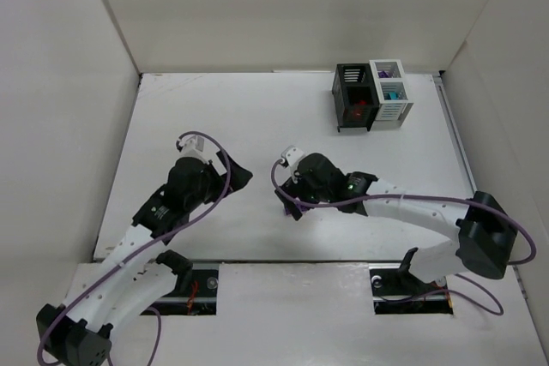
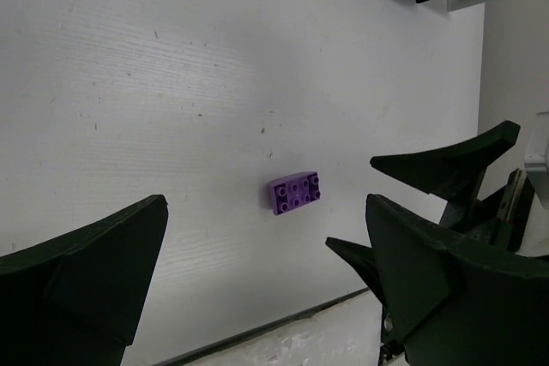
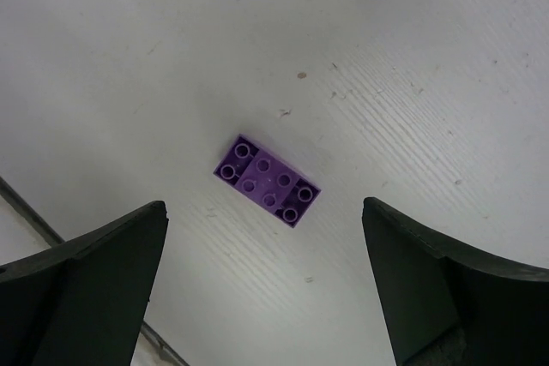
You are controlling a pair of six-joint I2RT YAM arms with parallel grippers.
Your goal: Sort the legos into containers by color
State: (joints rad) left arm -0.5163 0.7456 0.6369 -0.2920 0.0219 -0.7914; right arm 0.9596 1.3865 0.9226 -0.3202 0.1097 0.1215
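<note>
Right gripper (image 3: 263, 207) jaws wide apart, purple lego (image 3: 267, 181) lying loose between them. Bare tabletop (image 3: 129, 57) on every side of lego, room to close. Left gripper (image 1: 238, 174) near, at 10 o'clock of right gripper, jaws also spread. Right gripper's fingers (image 2: 455, 165) crowd left's lane to lego. Containers (image 1: 373, 96) well apart at 1 o'clock, open tabletop between. Walls (image 1: 69, 83) bound left, back, right.
</note>
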